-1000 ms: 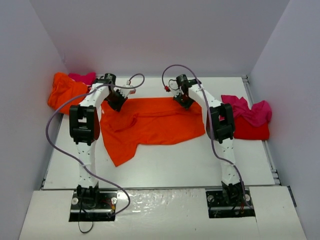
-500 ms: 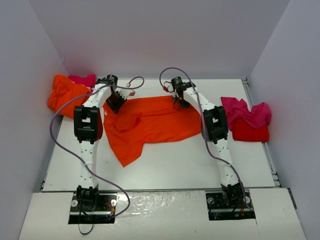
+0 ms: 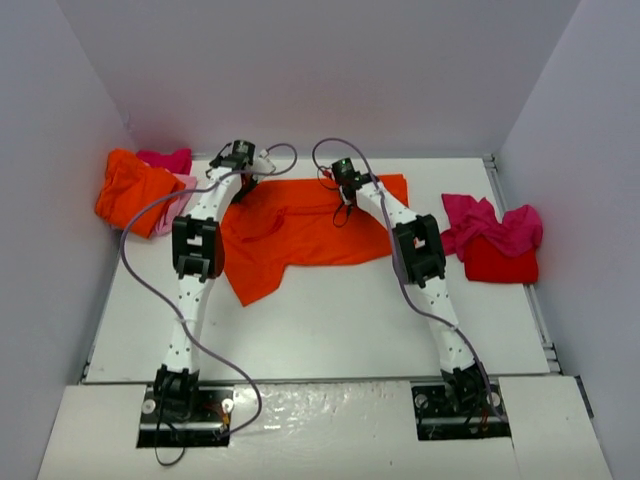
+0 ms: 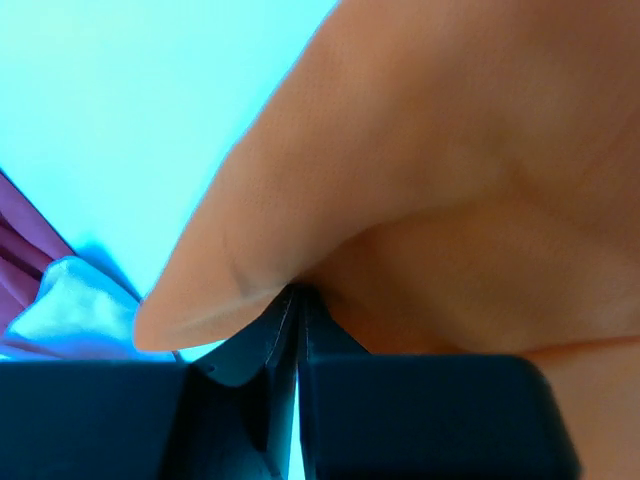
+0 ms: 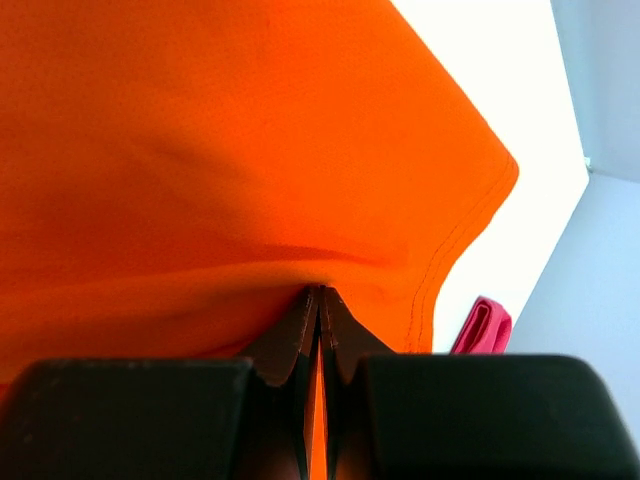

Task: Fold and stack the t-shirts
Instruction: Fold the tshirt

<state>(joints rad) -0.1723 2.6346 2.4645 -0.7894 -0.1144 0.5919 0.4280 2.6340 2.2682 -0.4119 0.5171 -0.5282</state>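
The widest open stretch is the bare near half of the table, between the 2 arms and in front of the spread orange t-shirt. The left arm and right arm slant across it toward the far middle, and a looped purple cable bulges out beside the left arm. A heap of shirts fills the far left corner, close against the left wall. A magenta and red pile sits near the right wall. A bare strip separates that pile from the orange t-shirt. The gap on the left is narrow, with the left arm over it. The back wall closes the far side.
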